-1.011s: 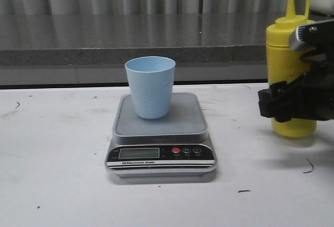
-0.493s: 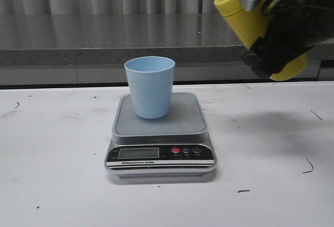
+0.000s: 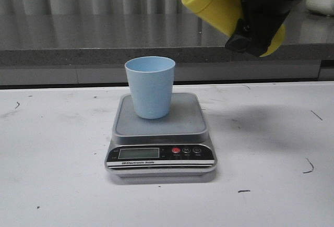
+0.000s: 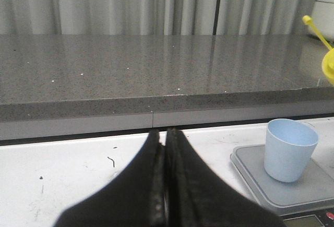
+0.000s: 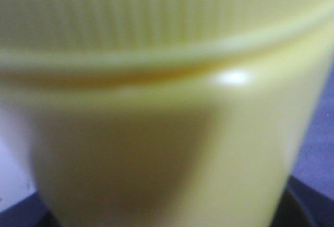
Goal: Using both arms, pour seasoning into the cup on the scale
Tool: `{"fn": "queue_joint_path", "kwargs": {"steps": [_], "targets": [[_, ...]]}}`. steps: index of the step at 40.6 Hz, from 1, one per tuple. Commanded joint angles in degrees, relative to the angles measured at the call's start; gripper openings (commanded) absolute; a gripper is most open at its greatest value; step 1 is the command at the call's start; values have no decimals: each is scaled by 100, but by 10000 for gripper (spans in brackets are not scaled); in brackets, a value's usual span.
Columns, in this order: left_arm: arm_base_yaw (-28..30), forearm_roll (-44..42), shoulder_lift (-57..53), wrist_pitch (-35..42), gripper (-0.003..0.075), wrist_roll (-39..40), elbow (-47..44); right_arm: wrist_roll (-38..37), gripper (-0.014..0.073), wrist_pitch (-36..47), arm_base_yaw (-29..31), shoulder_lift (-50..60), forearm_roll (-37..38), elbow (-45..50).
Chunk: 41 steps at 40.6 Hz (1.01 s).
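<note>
The pale blue cup [image 3: 150,87] stands upright on the grey platform of the scale [image 3: 183,121], mid-table. High at the upper right, my right gripper [image 3: 257,22] is shut on the yellow seasoning bottle [image 3: 215,3]. The bottle is tilted, its top leaning left and cut off by the frame edge, above and to the right of the cup. In the right wrist view the bottle [image 5: 167,107] fills the frame, blurred. My left gripper [image 4: 165,134] is shut on nothing, high over the table to the left of the scale [image 4: 257,174] and cup [image 4: 288,150]. It is outside the front view.
A grey stone ledge [image 3: 104,39] runs along the back of the white table [image 3: 52,180], with curtains behind it. The scale's black front panel with display and buttons [image 3: 160,154] faces the near edge. A white object [image 3: 321,2] sits at the far right on the ledge.
My right gripper has lifted the bottle off the table at the right, carried it up and leftward, and tipped its top to the left. Cup and scale have not moved.
</note>
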<state>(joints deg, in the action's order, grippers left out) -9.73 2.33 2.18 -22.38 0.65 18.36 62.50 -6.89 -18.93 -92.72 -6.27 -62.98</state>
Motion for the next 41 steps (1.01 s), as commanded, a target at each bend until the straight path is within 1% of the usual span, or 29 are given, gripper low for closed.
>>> {"fn": "queue_joint_path", "kwargs": {"steps": [1, 8, 12, 19, 27, 37, 41], "targets": [[16, 62, 67, 469, -20, 58, 139, 227, 164, 204, -10, 198, 224, -416], [16, 62, 67, 469, -20, 58, 139, 221, 164, -245, -10, -66, 835, -758], [16, 62, 67, 469, -20, 58, 139, 209, 164, -430, -10, -211, 1010, -937], [16, 62, 67, 469, -20, 58, 139, 209, 164, -518, -16, -219, 1054, -1082], [16, 62, 67, 469, -20, 58, 139, 209, 164, -616, -16, -219, 1292, -1204], [16, 62, 67, 469, -20, 58, 139, 200, 164, -635, -16, -219, 1358, -1210], [16, 62, 67, 469, -20, 58, 139, -75, 164, -635, -16, -219, 1323, -1210]]}}
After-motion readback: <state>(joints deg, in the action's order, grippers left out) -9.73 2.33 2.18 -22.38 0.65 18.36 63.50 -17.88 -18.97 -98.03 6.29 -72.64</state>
